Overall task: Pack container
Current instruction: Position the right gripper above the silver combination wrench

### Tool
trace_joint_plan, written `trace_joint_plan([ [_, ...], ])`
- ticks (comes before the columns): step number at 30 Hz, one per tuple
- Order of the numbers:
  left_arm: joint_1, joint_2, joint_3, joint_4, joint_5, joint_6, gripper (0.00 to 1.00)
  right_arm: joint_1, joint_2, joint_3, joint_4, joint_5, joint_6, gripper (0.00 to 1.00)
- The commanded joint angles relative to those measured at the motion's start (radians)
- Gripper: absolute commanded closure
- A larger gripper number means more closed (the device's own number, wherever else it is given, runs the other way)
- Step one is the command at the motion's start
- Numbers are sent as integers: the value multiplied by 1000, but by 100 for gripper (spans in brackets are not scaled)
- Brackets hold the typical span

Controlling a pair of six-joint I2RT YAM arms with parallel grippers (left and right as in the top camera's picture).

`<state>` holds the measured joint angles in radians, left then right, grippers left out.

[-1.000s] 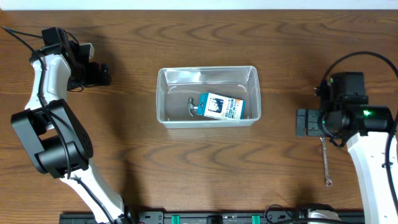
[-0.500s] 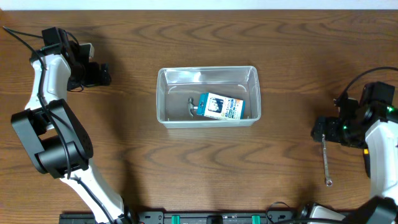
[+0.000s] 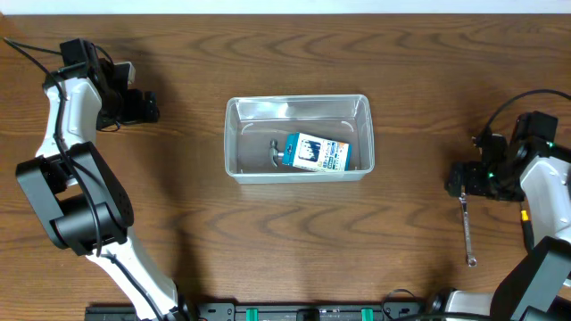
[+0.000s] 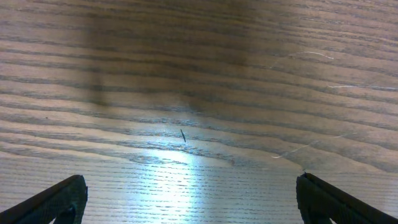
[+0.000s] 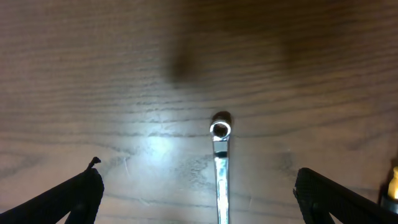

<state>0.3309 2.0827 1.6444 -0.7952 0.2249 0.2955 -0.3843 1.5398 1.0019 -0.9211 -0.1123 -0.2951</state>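
The clear plastic container (image 3: 296, 102) sits mid-table in the overhead view. Inside it lie a blue-and-white box (image 3: 318, 153) and a small metal tool (image 3: 276, 152). A silver wrench (image 3: 467, 234) lies on the wood at the right. My right gripper (image 3: 457, 180) hovers open at the wrench's upper end. In the right wrist view the wrench (image 5: 220, 169) runs between my spread fingers (image 5: 73, 200), ring end away from me; the right gripper (image 5: 205, 208) touches nothing. My left gripper (image 3: 150, 109) stands open at the far left, over bare wood (image 4: 193, 208).
The wooden table (image 3: 178, 205) stretches between the arms and the container. A black rail (image 3: 294, 313) runs along the front edge. The left arm's links (image 3: 80, 205) occupy the left side.
The right arm has swung back toward the right edge, and its gripper has shifted right to the wrench's upper end. The left arm and the container's contents have not moved.
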Motion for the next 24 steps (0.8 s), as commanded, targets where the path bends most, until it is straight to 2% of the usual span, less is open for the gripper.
trace_joint_plan([
  [1, 0, 5, -4, 0, -9, 6, 2, 32, -11, -2, -20, -5, -58, 1],
  [6, 0, 5, -4, 0, -9, 6, 2, 93, -58, -2, -79, -42, -56, 1],
  [11, 0, 5, -4, 0, -9, 6, 2, 139, -195, -2, -122, -19, 1, 1],
  [15, 0, 5, -4, 0, -9, 6, 2, 142, -306, -3, -181, 63, -6, 1],
  [18, 0, 5, -4, 0, -9, 6, 2, 141, -330, -19, -214, 149, -9, 1],
  [24, 0, 5, -4, 0, -9, 6, 2, 141, -325, -68, -190, 158, -55, 1],
])
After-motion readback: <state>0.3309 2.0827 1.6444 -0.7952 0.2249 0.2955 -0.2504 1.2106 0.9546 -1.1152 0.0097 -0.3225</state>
